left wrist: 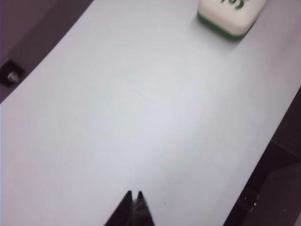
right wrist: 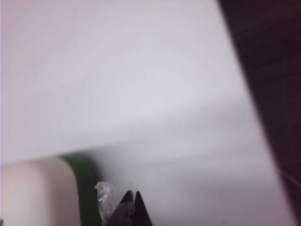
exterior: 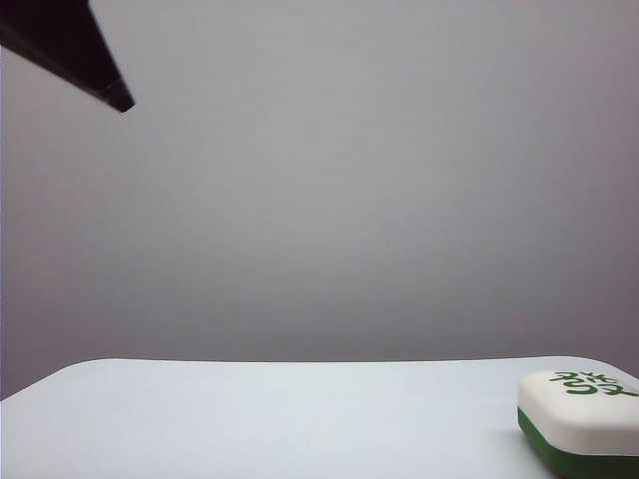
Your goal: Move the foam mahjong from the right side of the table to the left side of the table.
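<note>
Nearest object: the foam mahjong (exterior: 577, 419), a large rounded rectangular foam block with a white upper part, a dark green base and a green character on its white face, is seen at the near right corner of the exterior view, lying flat on the table (exterior: 250, 419), a plain white smooth tabletop with rounded corners.

Right gripper: the right gripper (right wrist: 132, 195) is shown in its wrist view with both dark tips pressed together and nothing held; the block's white top and green band (right wrist: 33, 193) lie just beside the tips, to one side, not between them. A scrap of clear film near the tips is blurred.

Left gripper: the left gripper (left wrist: 133, 195) is likewise closed to a point and empty, hanging over bare tabletop; the block (left wrist: 228, 16) is well apart, far ahead of it.

Nearer arm: the right arm is judged much the nearer.

Long axis: it appears to run across the table's width, though part of the block is cut off.

Edges: the block sits near the table's right end and front edge.

Open room: the whole surface leftward of the block is bare, so a sideways carry seems unobstructed.

Next need: the right jaws must be opened before the block can be straddled.
</note>
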{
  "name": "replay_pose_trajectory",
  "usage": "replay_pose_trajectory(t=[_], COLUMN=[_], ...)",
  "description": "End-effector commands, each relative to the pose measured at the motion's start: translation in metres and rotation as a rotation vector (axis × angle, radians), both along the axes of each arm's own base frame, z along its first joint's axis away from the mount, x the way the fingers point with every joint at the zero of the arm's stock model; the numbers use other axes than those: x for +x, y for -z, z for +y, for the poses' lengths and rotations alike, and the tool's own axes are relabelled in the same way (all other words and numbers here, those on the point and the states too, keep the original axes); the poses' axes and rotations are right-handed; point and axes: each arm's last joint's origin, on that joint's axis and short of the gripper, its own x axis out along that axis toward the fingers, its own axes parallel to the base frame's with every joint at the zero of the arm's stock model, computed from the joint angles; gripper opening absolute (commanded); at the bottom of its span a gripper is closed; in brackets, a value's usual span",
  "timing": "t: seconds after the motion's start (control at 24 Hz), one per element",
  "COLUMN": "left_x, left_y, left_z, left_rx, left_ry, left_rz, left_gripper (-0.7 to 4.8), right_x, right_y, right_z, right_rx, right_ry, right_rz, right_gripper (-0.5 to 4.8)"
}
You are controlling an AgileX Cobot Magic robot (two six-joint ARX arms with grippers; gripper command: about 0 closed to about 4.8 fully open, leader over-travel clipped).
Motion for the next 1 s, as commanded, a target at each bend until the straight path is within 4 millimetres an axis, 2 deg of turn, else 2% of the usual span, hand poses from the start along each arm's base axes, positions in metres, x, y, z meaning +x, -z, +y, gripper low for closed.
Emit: replay_pose_trajectory(t=[0.04,0.17,0.29,0.54,1.0], left_x=[0.001,0.001,0.001,0.0,-0.006], left_y=[-0.004,-0.003,-0.003,-0.002,0.004], left_z=[0.0,0.001,0.001,0.001,0.004], left_rx=[-0.021,-0.017,-0.017,-0.012,0.031], left_ry=[-0.014,-0.022,-0.02,-0.019,-0.018], left_rz=[-0.021,-0.017,-0.015,-0.003,0.088], left_gripper=[-0.05,-0.05,-0.05,-0.05,-0.05], right_x=[0.005,0.009,0.011,0.012,0.019], right_y=[0.007,0.021,0.024,0.022,0.005], right_z=[0.01,0.029,0.041,0.066,0.141], right_rx=[-0.001,0.001,0.022,0.044,0.003], right_ry=[-0.044,-0.087,-0.102,-0.126,-0.247], right_rz=[0.0,0.031,0.041,0.03,0.033], right_gripper=[-0.05,-0.05,-0.05,-0.05,-0.05])
